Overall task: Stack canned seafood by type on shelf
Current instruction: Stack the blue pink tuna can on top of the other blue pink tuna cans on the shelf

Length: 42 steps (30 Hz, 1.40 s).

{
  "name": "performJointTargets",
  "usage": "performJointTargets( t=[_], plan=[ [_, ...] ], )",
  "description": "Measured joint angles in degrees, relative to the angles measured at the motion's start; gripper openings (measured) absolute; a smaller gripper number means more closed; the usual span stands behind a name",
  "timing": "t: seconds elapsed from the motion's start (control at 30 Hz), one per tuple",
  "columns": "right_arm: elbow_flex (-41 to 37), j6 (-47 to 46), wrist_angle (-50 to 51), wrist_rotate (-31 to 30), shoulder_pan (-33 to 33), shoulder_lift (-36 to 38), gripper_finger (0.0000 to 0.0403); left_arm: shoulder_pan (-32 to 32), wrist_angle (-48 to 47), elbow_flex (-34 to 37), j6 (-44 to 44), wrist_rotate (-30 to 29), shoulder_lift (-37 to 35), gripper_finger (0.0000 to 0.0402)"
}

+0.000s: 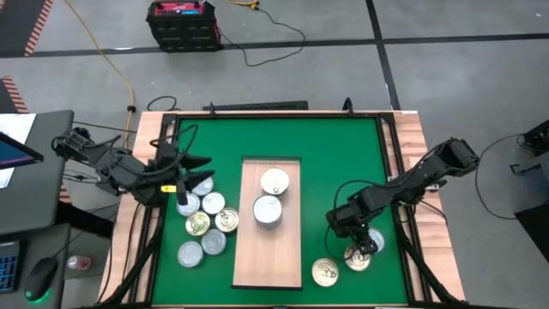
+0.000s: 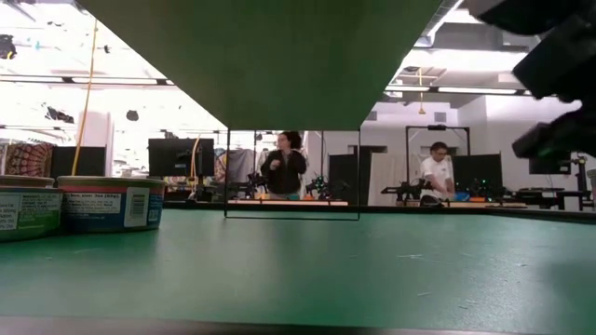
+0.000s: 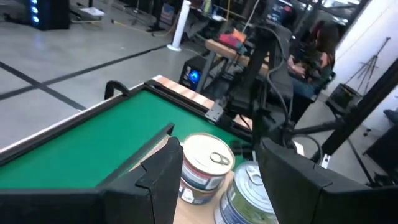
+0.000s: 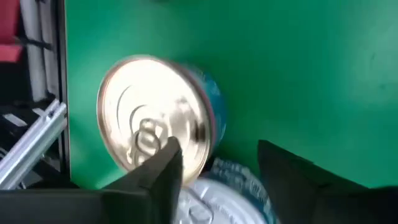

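The shelf (image 1: 268, 249), a pale wooden board, stands raised above the green mat (image 1: 343, 163) at mid-table. It bears a gold-topped stack (image 1: 274, 182) and a silver-topped stack of cans. Several cans (image 1: 206, 221) stand in a cluster on the mat left of the shelf. My left gripper (image 1: 184, 176) hangs open above that cluster and holds nothing; its wrist view looks toward the shelf's two stacks of cans (image 3: 208, 163). My right gripper (image 4: 216, 149) is low over two cans at the near right. It is open, with a silver-topped can (image 4: 221, 196) between its fingers and a gold-topped can (image 4: 152, 130) just beyond. My right gripper slants down from the table's far right over the silver-topped can's lid (image 4: 205, 205), one finger on either side. I cannot tell whether a finger touches that can or the gold-topped can's rim (image 4: 186, 155).
Another gold-topped can (image 1: 324, 272) stands alone on the mat near the front edge, left of my right gripper. Black rails and a wooden rim (image 1: 412, 129) frame the mat. In the low view two cans (image 2: 110, 203) stand at the left, and people stand in the room behind.
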<state>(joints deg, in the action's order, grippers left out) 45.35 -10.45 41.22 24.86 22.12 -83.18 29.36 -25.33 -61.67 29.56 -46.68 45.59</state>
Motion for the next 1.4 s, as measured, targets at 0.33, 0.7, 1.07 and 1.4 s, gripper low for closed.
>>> performJointTargets(
  t=[0.33, 0.7, 1.07, 1.4],
  plan=[
    [-2.39, 4.43, -1.03, 2.94, -2.65, 0.0, 0.0058, 0.0, -0.04, 0.0, -1.27, -1.92, -0.4, 0.0199],
    [-2.45, 11.1, 2.13, 0.6, -17.5, -0.04, 0.0026, 0.0, -0.06, 0.0, -1.92, -2.86, -0.4, 0.0199],
    [-2.37, 22.25, 6.19, 1.11, -37.75, 0.68, 0.0026, 0.0, -0.05, 0.0, -1.64, -2.86, -0.4, 0.0199],
    [-2.37, 29.42, 8.62, 2.45, -45.78, 0.44, 0.001, 0.0, -0.06, 0.0, -1.54, -3.62, -0.4, 0.0199]
  ],
)
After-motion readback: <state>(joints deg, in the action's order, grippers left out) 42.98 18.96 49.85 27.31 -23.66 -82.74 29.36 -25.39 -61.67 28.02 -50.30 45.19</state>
